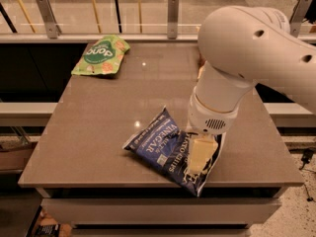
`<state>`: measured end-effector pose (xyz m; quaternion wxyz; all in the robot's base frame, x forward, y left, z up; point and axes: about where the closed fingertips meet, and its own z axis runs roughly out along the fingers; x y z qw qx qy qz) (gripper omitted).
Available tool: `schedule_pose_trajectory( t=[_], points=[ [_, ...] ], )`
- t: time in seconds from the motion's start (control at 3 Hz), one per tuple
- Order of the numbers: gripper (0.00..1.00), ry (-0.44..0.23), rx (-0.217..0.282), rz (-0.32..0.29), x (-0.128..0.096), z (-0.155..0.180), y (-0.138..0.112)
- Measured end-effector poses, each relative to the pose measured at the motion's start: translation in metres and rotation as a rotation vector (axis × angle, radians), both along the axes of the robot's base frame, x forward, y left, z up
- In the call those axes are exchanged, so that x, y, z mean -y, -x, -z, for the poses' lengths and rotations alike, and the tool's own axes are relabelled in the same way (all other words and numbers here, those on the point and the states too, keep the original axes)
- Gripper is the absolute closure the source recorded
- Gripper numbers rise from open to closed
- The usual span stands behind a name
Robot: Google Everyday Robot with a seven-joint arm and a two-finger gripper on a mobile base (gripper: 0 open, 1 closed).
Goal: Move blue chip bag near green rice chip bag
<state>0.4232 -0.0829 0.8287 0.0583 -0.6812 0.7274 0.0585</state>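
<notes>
The blue chip bag [160,147] lies flat near the table's front edge, right of centre, with white "Vinegar" lettering showing. The green rice chip bag [100,55] lies at the table's far left corner, well apart from the blue bag. My gripper [200,155], cream-coloured, points down from the big white arm [247,58] and sits over the right part of the blue chip bag, hiding that part of it.
The grey-brown table [98,127] has its front edge just below the blue bag. A small brown thing [200,63] peeks out behind the arm at the far right. A glass railing with metal posts [172,11] runs behind the table.
</notes>
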Motion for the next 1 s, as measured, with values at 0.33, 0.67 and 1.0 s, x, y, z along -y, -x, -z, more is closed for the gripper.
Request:
schedule_pose_trajectory(
  t=[0.33,0.67,1.0],
  points=[
    [0.64,0.000,0.000,-0.001,-0.0004,0.0004,0.0002],
    [0.88,0.001,0.001,-0.002,-0.0008,0.0008,0.0004],
    [1.00,0.001,0.001,-0.003,-0.0012,0.0010,0.0006]
  ],
)
